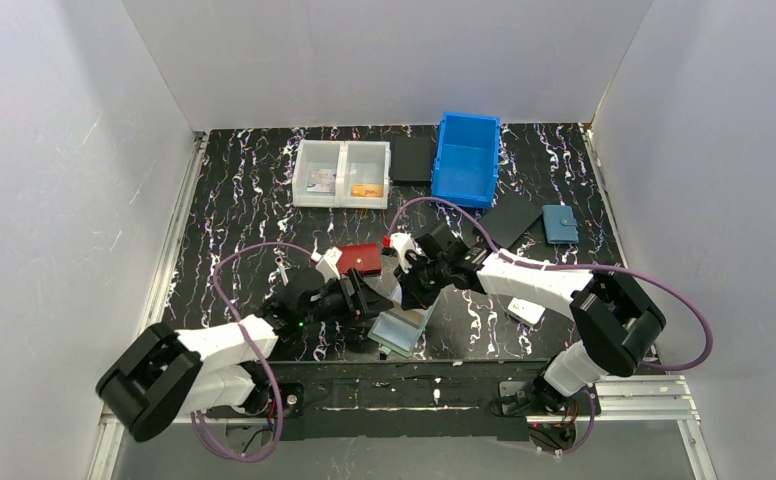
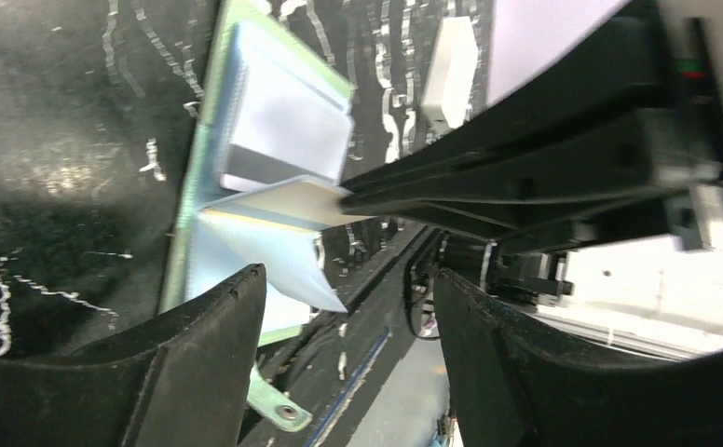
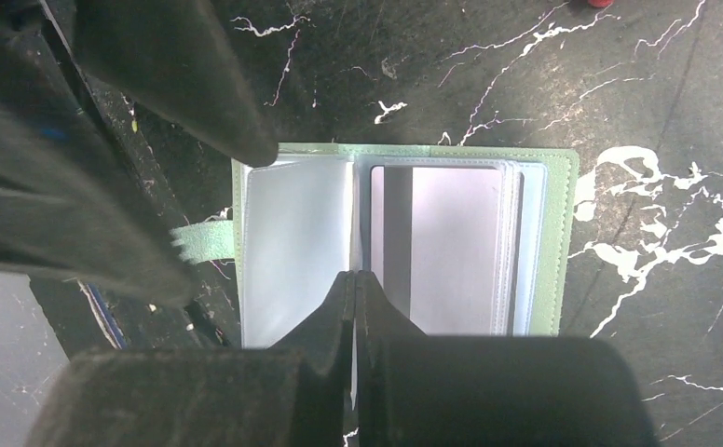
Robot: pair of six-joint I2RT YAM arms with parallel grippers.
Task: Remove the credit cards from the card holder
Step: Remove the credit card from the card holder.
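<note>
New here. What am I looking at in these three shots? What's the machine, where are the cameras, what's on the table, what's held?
Two small robot arms are bolted at the table's near edge, each ending in a two-finger gripper. The wide picture comes from a fixed camera above and behind them. The other two come from cameras on the wrists, so the big black shapes in them are the arms' own fingers.

On the marbled black table lie an open green card holder, a red wallet, a blue wallet, black pads, a clear two-part bin and a blue bin.

The right gripper is shut on one clear inner sleeve at the card holder's middle, holding it raised. The left gripper is open at the holder's edge and holds nothing.
</note>
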